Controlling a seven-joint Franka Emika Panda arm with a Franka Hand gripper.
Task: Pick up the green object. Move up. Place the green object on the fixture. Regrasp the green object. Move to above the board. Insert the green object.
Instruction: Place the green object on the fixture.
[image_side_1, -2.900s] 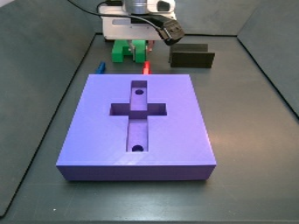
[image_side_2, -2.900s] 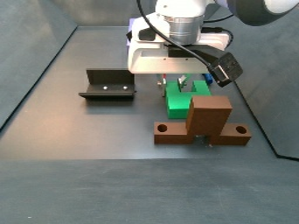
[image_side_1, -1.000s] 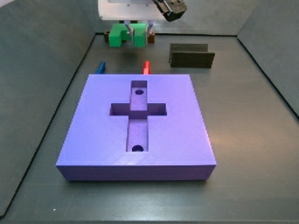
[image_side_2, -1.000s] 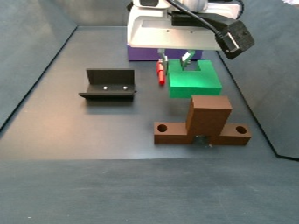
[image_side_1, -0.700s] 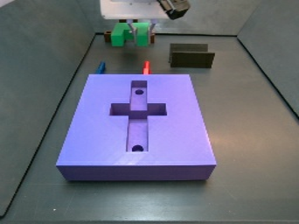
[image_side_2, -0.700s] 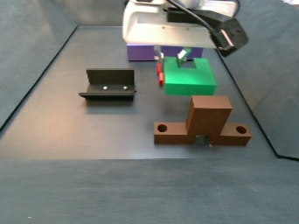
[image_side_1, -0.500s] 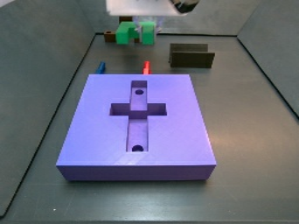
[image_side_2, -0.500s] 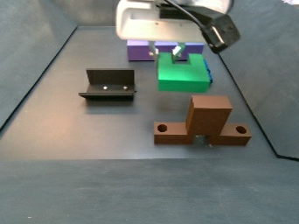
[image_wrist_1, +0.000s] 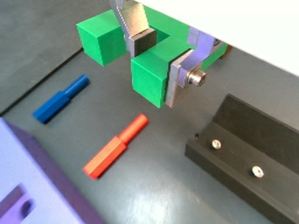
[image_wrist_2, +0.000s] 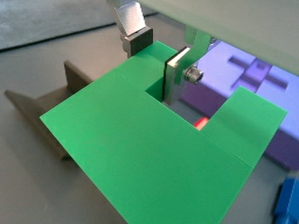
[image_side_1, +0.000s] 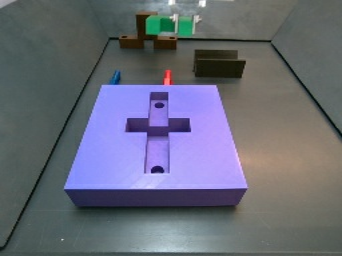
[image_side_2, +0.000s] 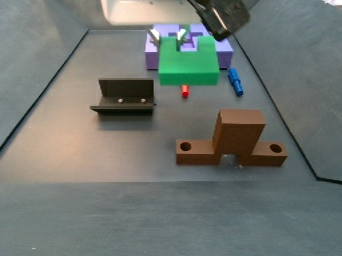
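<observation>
In a side view the fixture (image_side_2: 123, 97) is sitting at the left of the floor, with the brown cross-shaped piece (image_side_2: 235, 140) well apart to its right. Between them and farther back, the gripper (image_side_2: 187, 38) is hanging above the floor, its jaws clamped on the green object (image_side_2: 189, 63), which is touching nothing below it. The board (image_side_2: 171, 43) is lying behind it. Under the object a red peg (image_side_2: 183, 91) is lying on the floor, and a blue peg (image_side_2: 234, 80) is lying just to its right.

In a wrist view the silver fingers (image_wrist_1: 177, 77) are pinching one prong of the green object (image_wrist_1: 149, 77), while the other prong is sticking out free beside them. Below, the blue peg (image_wrist_1: 59, 98), the red peg (image_wrist_1: 115, 145) and the fixture (image_wrist_1: 251, 150) are resting on the floor, all apart from one another.
</observation>
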